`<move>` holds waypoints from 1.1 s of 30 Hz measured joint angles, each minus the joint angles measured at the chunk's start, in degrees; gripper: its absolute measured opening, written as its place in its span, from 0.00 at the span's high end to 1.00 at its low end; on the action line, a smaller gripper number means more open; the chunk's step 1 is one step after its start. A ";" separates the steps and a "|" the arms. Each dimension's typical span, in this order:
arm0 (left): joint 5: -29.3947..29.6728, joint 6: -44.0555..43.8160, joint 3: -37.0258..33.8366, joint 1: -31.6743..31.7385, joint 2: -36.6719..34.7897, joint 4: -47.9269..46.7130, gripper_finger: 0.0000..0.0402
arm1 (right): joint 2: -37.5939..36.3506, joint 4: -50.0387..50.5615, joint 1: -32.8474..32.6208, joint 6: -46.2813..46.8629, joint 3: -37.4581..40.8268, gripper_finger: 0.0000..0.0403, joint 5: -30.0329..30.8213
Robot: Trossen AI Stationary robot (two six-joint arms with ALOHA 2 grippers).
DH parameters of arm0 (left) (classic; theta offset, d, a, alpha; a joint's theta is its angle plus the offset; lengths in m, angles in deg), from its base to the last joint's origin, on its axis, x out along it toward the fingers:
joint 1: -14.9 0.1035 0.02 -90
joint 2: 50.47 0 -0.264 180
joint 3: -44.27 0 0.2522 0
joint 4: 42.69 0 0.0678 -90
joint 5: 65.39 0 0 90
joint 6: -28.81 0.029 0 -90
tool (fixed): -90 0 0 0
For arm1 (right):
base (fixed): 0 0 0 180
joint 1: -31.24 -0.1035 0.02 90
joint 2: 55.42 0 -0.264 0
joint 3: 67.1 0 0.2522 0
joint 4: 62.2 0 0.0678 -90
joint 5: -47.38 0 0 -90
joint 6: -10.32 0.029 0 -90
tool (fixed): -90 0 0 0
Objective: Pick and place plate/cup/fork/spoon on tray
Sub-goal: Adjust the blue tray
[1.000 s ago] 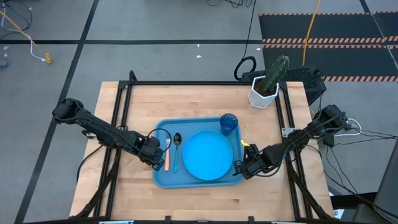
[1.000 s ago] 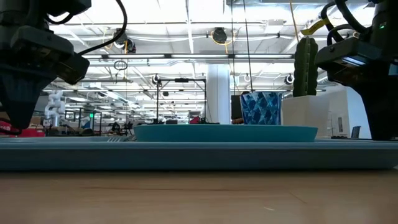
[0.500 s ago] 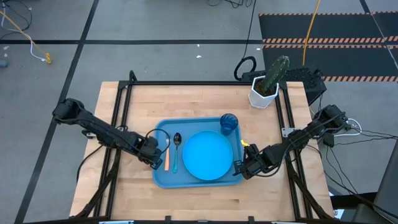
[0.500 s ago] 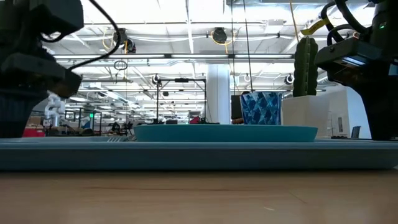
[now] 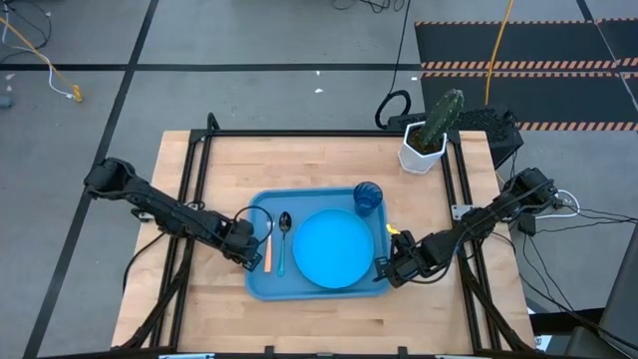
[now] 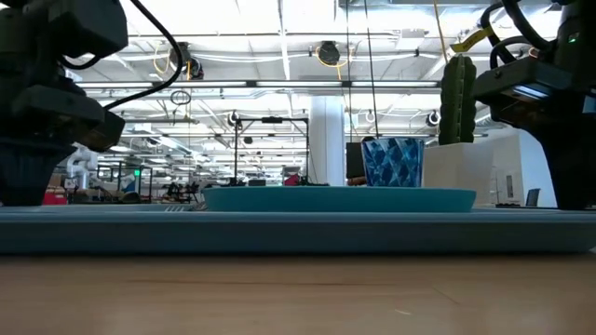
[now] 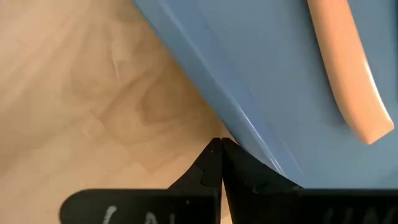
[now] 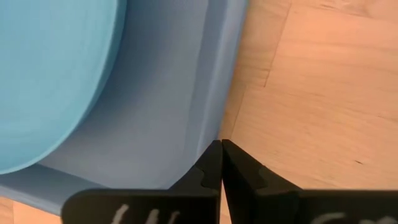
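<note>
The blue tray (image 5: 261, 284) lies mid-table. On it lie the sky-blue plate (image 5: 332, 247), the dark-blue cup (image 5: 367, 197) at its far right corner, the spoon (image 5: 282, 239) and the orange-handled fork (image 5: 267, 255) along its left side. My left gripper (image 5: 249, 259) is shut, low at the tray's left rim beside the fork (image 7: 348, 68). My right gripper (image 5: 385, 269) is shut, low at the tray's right rim (image 8: 217, 93) beside the plate (image 8: 50, 74). My left gripper has its shut fingertips (image 7: 212, 149) at the outer edge of the tray's left rim (image 7: 205, 106), coming from the table's left side; I cannot tell whether they touch it. My right gripper has its shut fingertips (image 8: 212, 149) at the outer edge of the tray's right rim, coming from the table's right; whether they touch I cannot tell.
A white pot with a cactus (image 5: 427, 140) stands at the table's far right corner. A black frame (image 5: 299, 134) runs along the table's far and side edges. Bare wood shows in front of the tray (image 5: 319, 319) and behind it (image 5: 299, 165).
In the low view my left gripper has moved down a little, and its outline has changed as it turned slightly. The tray and the tableware stay in place. My right gripper has kept still.
</note>
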 joint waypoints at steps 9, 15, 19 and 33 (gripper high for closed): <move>1.19 3.28 0.00 3.65 0.00 -0.09 0.99 | 0.00 0.19 -0.02 -0.06 0.00 1.00 -0.24; 1.15 5.19 -0.01 4.98 0.00 -0.07 0.98 | 0.00 0.28 0.02 -0.02 0.00 1.00 -0.21; 1.17 5.91 -0.01 5.83 0.00 -0.02 0.99 | 0.00 0.48 0.78 -0.09 0.20 1.00 -0.22; 0.04 5.14 -0.02 6.49 0.00 1.62 0.97 | 0.07 -1.08 1.46 -0.04 2.54 1.00 -1.29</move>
